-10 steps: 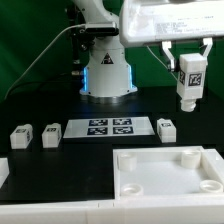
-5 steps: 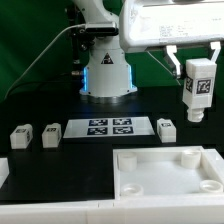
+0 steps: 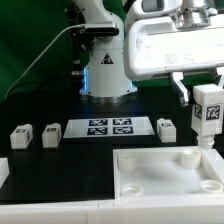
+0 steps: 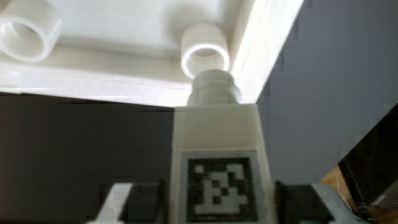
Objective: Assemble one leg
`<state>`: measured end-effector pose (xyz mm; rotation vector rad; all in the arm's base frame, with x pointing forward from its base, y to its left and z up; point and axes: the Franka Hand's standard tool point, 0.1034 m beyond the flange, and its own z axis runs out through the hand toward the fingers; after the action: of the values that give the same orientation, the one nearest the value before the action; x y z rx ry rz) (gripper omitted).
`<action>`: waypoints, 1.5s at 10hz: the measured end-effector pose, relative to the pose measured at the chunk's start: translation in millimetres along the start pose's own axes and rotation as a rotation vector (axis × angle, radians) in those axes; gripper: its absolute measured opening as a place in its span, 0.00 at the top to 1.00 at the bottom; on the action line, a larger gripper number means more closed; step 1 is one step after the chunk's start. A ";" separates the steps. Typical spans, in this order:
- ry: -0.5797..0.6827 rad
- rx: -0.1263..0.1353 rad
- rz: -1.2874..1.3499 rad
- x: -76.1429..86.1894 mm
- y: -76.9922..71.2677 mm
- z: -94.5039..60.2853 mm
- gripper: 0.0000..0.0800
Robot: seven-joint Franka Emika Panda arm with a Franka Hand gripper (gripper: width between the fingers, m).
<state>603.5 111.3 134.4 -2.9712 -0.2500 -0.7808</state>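
The jaws were clamped on the top of 1 leg [image 3: 209,110], holding it upright, just above the tray's [image 3: 150,154] rim near a socket [image 3: 187,157] (contact unclear). It looked light, rigid and smooth; a grip across its flat sides should resist twisting.

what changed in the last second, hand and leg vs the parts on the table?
The hand, still shut on the leg, carried it down and toward the exterior view's right, closer to that side's far corner of the large white piece. Nothing was let go. The three loose legs on the table, the marker board and the large white piece stayed put.
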 end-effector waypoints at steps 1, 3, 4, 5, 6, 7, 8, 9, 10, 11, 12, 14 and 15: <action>0.001 0.000 0.016 3.7 1.1 9.6 0.63; -0.011 0.004 0.033 -4.2 -1.3 22.7 0.63; -0.022 0.004 0.042 -9.4 -2.1 27.5 0.63; -0.029 0.005 0.041 -12.9 -2.9 30.6 0.63; -0.029 0.005 0.040 -13.1 -3.2 30.7 0.63; -0.030 0.003 0.036 -13.0 -1.4 31.5 0.63; -0.028 0.001 0.036 -10.8 0.6 32.3 0.63; -0.023 0.001 0.044 -7.3 0.3 34.1 0.63; -0.023 0.002 0.044 -7.2 -1.0 37.3 0.63; -0.031 0.004 0.045 -10.7 -2.9 42.1 0.63; -0.025 0.005 0.047 -10.2 -4.9 43.8 0.63; 0.002 0.005 0.054 -7.7 -4.7 45.1 0.63; 0.013 0.005 0.053 -7.1 -4.2 45.6 0.63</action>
<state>618.8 118.9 91.2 -2.9540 -0.1719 -0.7928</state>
